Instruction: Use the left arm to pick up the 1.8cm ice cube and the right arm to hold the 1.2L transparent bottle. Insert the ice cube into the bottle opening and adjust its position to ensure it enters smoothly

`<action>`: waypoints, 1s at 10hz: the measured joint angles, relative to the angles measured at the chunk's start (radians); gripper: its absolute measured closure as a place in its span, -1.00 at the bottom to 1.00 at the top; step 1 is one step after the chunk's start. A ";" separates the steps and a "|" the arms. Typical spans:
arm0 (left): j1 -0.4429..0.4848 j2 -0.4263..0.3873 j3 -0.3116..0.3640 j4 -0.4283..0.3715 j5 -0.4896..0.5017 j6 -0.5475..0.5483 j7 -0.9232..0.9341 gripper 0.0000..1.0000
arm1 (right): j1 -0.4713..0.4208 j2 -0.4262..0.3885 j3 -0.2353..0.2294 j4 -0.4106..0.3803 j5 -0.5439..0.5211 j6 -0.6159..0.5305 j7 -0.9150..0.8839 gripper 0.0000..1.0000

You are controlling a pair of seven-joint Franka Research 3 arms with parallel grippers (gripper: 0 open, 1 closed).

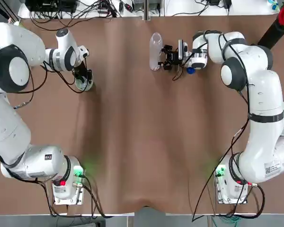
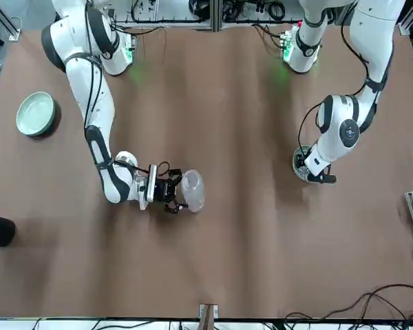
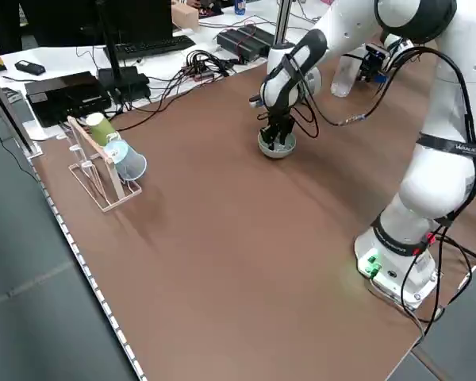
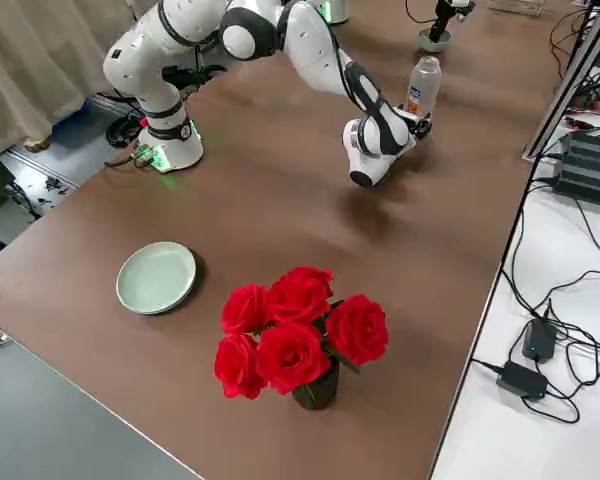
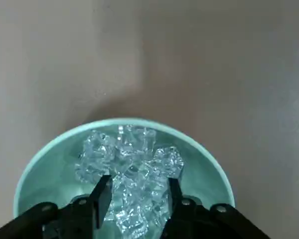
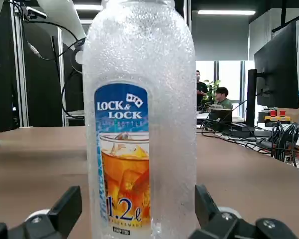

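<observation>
left hand: down inside the pale green bowl, fingers drawn in narrow around a clump of ice; cannot tell from the wrist view whether one single cube is actually pinched
ice cubes: pile of clear cubes heaped in the bowl's middle, none lifted clear of the pile
bowl: on the tabletop at the far left side in the top view, directly under the left wrist; well apart from the bottle
left arm: reaches forward from its base at the near left corner, wrist pointing down over the bowl
right hand: turned level, one finger on each side of the bottle's lower body; the wrist view does not settle whether the pads press on the plastic
bottle: clear, upright on the tabletop, far centre in the top view; blue and orange label reading 1.2 l faces the right wrist camera
bottle opening: above the frame in the wrist view, too small to judge elsewhere
right arm: stretches from its base at the near right corner, forearm bent in toward the table's centre
blue cap: small round piece on the tabletop just beside the right wrist
extras: green plate and vase of red roses near the right edge; rack with cups at the left edge
</observation>
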 joint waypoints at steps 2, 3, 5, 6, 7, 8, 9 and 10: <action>0.000 -0.001 0.000 0.001 0.000 0.000 -0.001 0.18 | -0.001 0.000 -0.003 0.000 0.000 0.000 0.000 -1.00; 0.000 -0.001 0.000 0.001 0.000 0.000 -0.001 0.18 | -0.002 0.000 -0.004 0.000 0.000 0.000 0.000 -1.00; 0.000 -0.002 0.000 0.002 0.000 0.000 -0.009 0.18 | -0.002 0.000 -0.005 0.000 0.000 0.000 0.000 -1.00; 0.000 -0.006 0.000 0.004 0.000 0.000 -0.014 0.18 | -0.002 0.000 -0.005 0.000 0.000 0.000 0.000 -1.00; 0.001 -0.015 0.000 0.005 0.000 -0.006 -0.016 0.18 | -0.002 0.000 -0.005 0.000 0.000 0.000 0.000 -1.00; 0.001 -0.034 0.000 0.006 0.000 -0.023 -0.018 0.18 | -0.002 0.000 -0.005 0.000 0.000 0.000 0.000 -1.00; 0.002 -0.057 0.000 0.006 0.000 -0.044 -0.019 0.18 | -0.002 0.000 -0.005 0.000 0.000 0.000 0.000 -1.00; 0.005 -0.080 0.001 0.006 0.000 -0.065 -0.021 0.18 | -0.002 0.000 -0.005 0.000 0.000 0.000 0.000 -1.00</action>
